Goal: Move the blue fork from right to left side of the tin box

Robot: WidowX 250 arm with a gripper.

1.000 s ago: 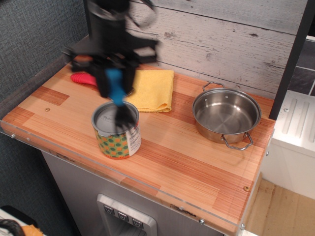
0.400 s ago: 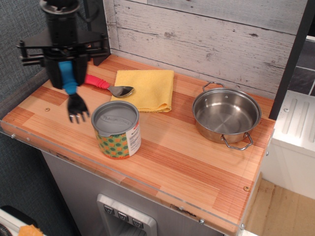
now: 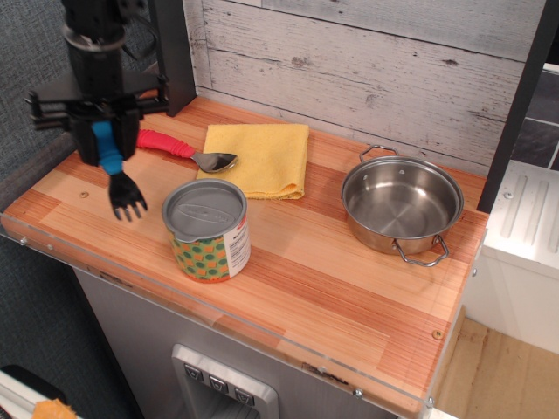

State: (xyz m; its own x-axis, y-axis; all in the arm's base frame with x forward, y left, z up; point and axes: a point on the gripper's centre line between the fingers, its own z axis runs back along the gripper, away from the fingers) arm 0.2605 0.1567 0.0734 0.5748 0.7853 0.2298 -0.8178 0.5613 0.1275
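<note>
Hanging above the table's left end, the gripper points straight down, its fingers clamped on the bright-blue handle of the blue fork. Its upper arm is cut off by the frame's top edge. The fork's dark tines point downward, left of the tin box, whether touching the wood cannot be told.
</note>
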